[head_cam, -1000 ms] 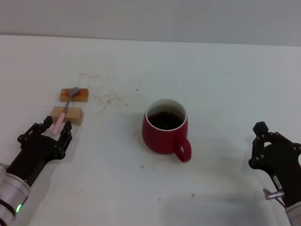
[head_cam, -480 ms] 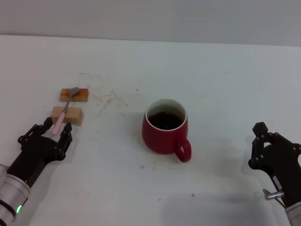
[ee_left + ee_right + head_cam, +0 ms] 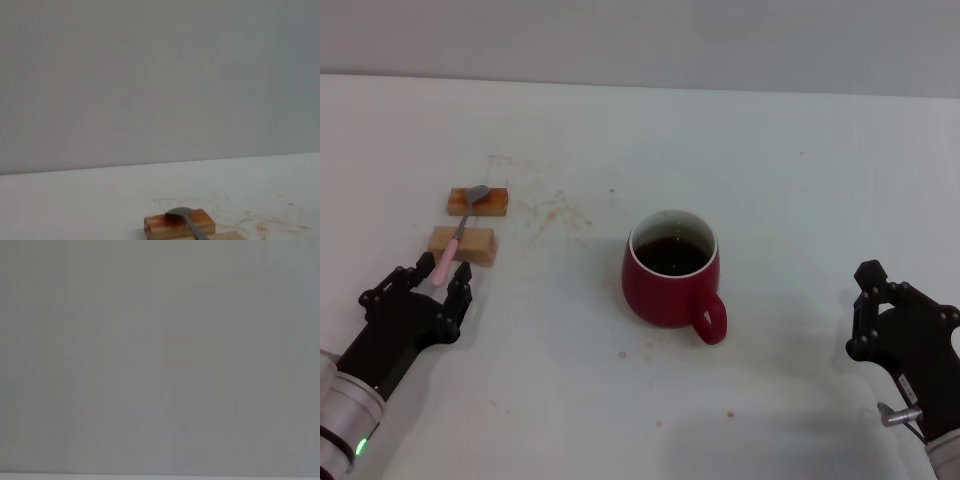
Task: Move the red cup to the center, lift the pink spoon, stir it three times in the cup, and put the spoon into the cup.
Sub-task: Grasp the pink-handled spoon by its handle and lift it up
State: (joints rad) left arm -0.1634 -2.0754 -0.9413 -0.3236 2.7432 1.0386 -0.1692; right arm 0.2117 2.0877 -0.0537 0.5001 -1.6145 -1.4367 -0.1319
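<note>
While the red cup point(image 3: 671, 269) stands near the middle of the white table point(image 3: 800, 200), holding a dark liquid and with its handle turned toward the robot, the pink spoon point(image 3: 459, 234) is laid across two wooden blocks point(image 3: 466, 243) well off to the left. Its grey bowl is rested on the far block and its pink handle crosses the near one. The left gripper point(image 3: 432, 282) is held just short of the handle's end, its fingers spread apart and holding nothing. The right gripper point(image 3: 867, 305) is kept low at the right, apart from the cup; its fingers are shut on nothing.
</note>
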